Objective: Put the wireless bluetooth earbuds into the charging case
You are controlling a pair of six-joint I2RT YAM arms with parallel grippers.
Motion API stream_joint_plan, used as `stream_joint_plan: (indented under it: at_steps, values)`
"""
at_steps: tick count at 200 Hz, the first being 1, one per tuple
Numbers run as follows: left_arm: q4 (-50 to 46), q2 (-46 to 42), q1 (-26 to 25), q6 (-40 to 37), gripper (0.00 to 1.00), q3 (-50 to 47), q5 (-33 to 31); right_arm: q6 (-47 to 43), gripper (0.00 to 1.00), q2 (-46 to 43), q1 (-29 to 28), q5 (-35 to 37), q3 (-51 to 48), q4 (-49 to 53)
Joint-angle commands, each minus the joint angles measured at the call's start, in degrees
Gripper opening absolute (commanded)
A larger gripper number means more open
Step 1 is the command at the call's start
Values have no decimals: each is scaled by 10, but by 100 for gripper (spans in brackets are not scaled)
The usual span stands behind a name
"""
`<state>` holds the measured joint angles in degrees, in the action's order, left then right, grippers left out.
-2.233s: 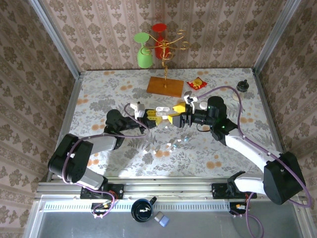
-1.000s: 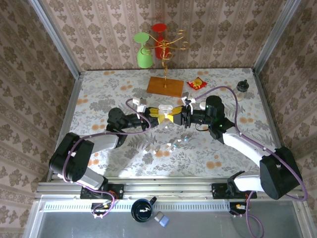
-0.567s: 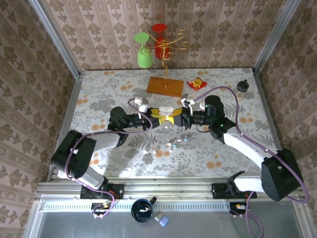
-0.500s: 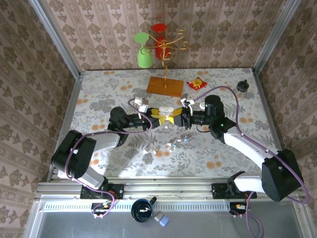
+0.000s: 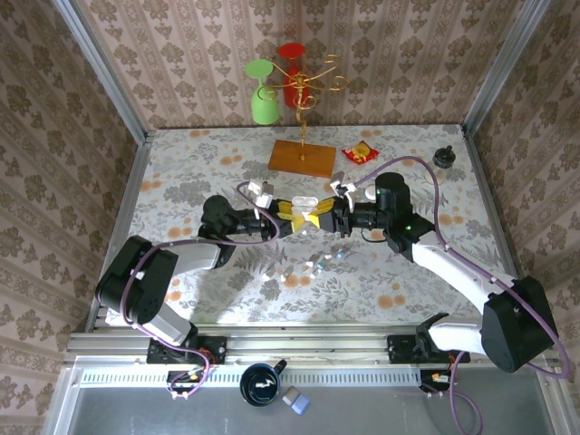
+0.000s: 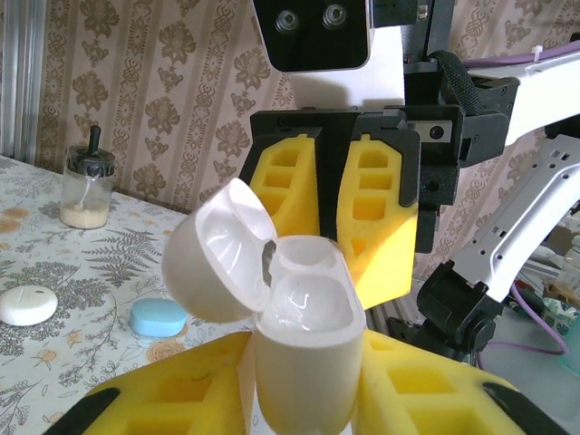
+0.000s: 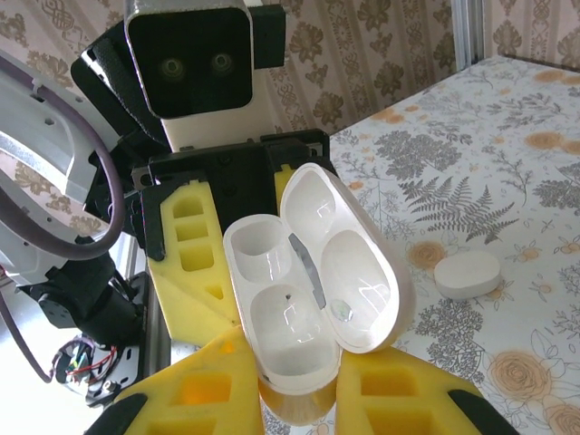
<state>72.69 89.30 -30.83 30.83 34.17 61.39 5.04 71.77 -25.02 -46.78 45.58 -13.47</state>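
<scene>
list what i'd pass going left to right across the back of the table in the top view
green glass → red glass → red snack packet → small dark-lidded jar

A green glass and a red glass hang on a gold stand, far middle. Right of its wooden base lies a red packet, a small jar farther right.

A lab test cell: wallpapered panels set in an aluminium frame.
</scene>
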Motion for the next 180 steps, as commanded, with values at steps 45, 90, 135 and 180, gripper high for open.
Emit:
stream_joint_plan:
  at_steps: [45,90,135,180]
  values:
    - [14,11,-5,-7,23,21,26,-18,6,-1,-8,-8,25,18]
    - [15,13,-4,-36,5,10,14,-10,53,-16,-8,25,15,7]
    - [14,10,7,-82,3,15,-37,1,76,-64,3,76,-25,7]
    - [15,-5,43,-98,0,-1,-74,82,77,-128,26,171,-106,-20]
